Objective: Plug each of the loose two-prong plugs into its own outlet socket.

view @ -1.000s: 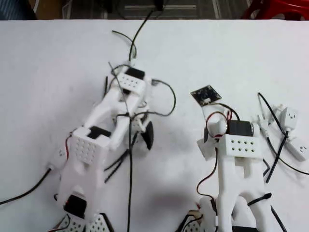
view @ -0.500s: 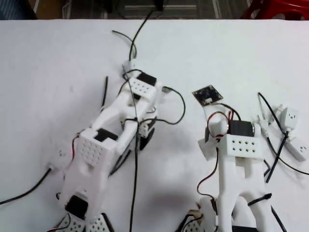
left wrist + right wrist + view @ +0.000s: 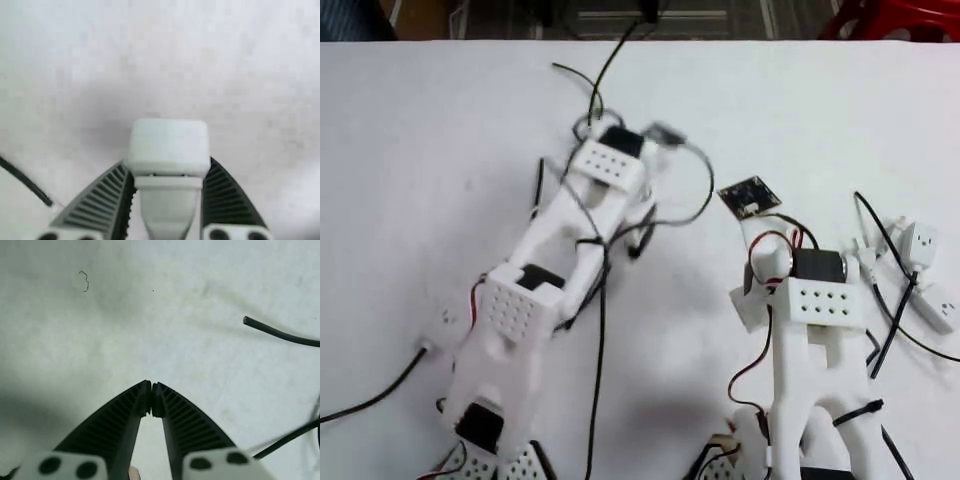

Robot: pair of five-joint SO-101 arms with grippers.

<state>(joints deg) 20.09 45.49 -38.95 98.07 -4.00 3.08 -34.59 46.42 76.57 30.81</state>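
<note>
My left gripper (image 3: 169,172) is shut on a white plug (image 3: 169,145), which sits upright between the two black fingers just above the white table. From above, that gripper (image 3: 640,238) lies under the left arm's wrist at the table's middle, wound about by black cables. My right gripper (image 3: 151,401) is shut with nothing in it, its tips touching above bare table. Two white outlet sockets (image 3: 920,242) (image 3: 942,310) lie at the right edge, with a small white plug (image 3: 866,262) on a black cord beside them.
Black cables (image 3: 598,330) trail from the far edge across the left arm to the near edge. A small circuit board (image 3: 748,197) sits on the right arm's wrist. One black cord end (image 3: 280,332) lies near the right gripper.
The left arm has stretched toward the far side and a little right, carrying the plug and dragging its cables along. The right arm has stayed still.
</note>
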